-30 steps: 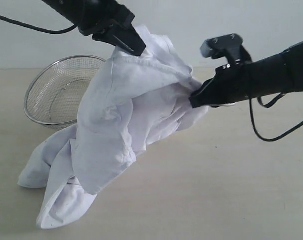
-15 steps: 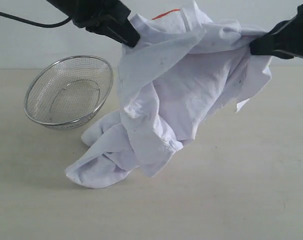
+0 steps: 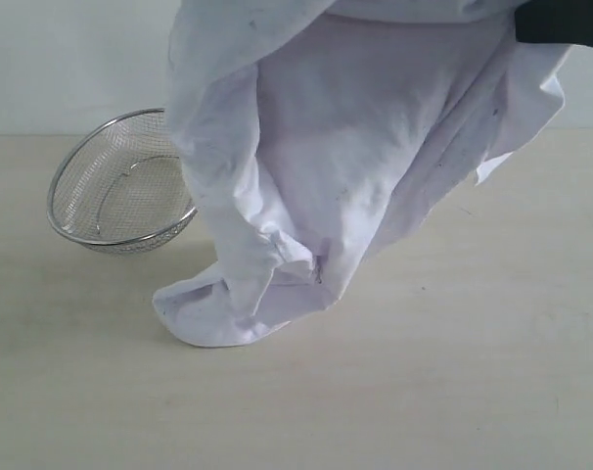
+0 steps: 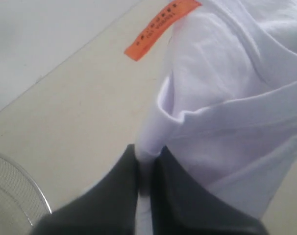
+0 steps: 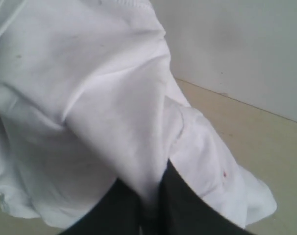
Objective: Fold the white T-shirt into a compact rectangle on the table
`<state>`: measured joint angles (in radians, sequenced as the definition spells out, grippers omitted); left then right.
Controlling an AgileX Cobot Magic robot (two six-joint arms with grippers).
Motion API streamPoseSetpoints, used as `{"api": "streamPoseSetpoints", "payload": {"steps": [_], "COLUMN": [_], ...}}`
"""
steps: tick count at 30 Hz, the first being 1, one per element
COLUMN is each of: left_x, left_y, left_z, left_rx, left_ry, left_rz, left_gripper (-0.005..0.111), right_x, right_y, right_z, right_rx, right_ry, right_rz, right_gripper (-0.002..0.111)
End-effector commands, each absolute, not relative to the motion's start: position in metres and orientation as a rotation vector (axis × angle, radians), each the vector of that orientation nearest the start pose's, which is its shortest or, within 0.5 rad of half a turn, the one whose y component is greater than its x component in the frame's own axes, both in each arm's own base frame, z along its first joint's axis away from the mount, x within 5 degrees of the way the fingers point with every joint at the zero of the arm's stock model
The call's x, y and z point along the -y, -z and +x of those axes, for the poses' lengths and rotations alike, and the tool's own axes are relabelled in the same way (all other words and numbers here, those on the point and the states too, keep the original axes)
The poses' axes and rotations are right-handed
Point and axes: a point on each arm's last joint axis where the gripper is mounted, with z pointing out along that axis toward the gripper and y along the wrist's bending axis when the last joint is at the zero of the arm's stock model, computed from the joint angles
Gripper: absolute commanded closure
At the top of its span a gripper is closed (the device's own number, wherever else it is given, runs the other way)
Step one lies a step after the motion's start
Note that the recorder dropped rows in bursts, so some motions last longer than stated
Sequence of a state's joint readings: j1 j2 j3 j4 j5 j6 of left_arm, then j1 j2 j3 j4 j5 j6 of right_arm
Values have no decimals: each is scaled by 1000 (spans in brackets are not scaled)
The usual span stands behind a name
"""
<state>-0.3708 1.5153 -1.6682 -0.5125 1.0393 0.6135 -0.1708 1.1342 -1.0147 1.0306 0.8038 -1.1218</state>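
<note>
Shirt (image 3: 355, 147): white, hanging bunched from above; lowest fold rests on desk (image 3: 473, 392), at 7 o'clock from the exterior view's centre.
Left pincer (image 4: 147, 154): pressed together, pinching a shirt edge.
Right pincer (image 5: 149, 193): pressed together on a shirt fold; its dark tip shows at 1 o'clock in the exterior view.
Tag (image 4: 160, 27): orange, on shirt near left pincer.
Bowl (image 3: 120, 186): wire mesh, tilted, on desk at 9 o'clock of shirt, one side behind the cloth.
</note>
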Motion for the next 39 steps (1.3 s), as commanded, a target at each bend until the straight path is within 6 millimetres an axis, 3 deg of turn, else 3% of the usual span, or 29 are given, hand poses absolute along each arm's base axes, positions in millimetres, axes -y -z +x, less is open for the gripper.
{"api": "streamPoseSetpoints", "payload": {"steps": [1,14,29,39], "left_x": [145,128,120,116], "left_y": [-451,-481,-520,-533], "left_z": [271,238,217,206], "left_rx": [-2003,-1918,-1796,-1769], "left_ry": [497,418,405,398], "left_rz": [974,938,905,917], "left_gripper": [102,102,102,102], "right_x": [-21,-30,-38,-41], "right_y": [-391,-436,-473,-498], "right_z": [217,191,171,154], "right_rx": [-1890,-1781,-1714,-1739], "right_ry": [-437,-456,-491,-472], "right_rz": [-509,-547,-630,-659], "right_gripper": [108,108,108,108]}}
